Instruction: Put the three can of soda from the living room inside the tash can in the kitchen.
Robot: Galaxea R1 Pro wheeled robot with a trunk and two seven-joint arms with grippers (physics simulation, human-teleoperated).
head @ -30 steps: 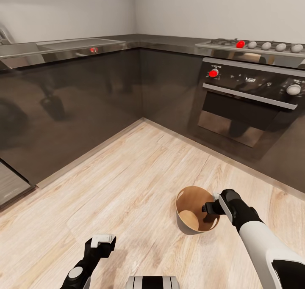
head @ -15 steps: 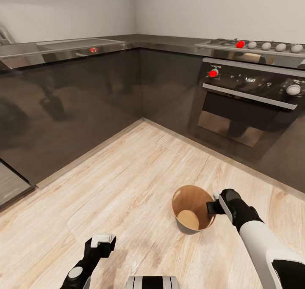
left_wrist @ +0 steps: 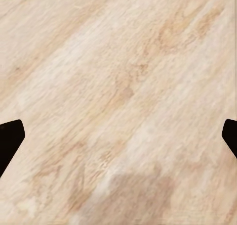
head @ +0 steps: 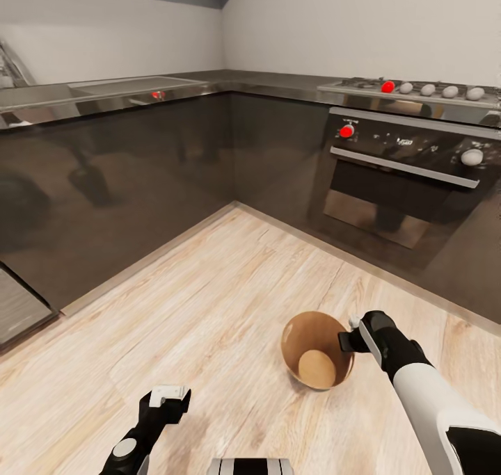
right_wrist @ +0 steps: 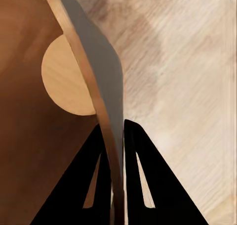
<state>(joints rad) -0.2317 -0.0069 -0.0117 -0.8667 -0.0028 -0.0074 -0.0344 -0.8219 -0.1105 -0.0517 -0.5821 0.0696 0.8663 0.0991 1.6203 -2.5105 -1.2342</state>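
My right gripper [right_wrist: 114, 160] pinches the rim of the tash can [head: 316, 350], one finger inside the coppery wall and one outside, with the thin edge running straight out between them. From that hold the bucket hangs toward my left, its mouth tilted up at my head camera and its round pale bottom plainly bare, with no soda can inside. It sits low over the wood floor [head: 209, 301] near the oven [head: 403, 176]. My left gripper [head: 165, 400] is spread wide and holds nothing, well apart from the bucket, so I judge any setting-down belongs to my right arm.
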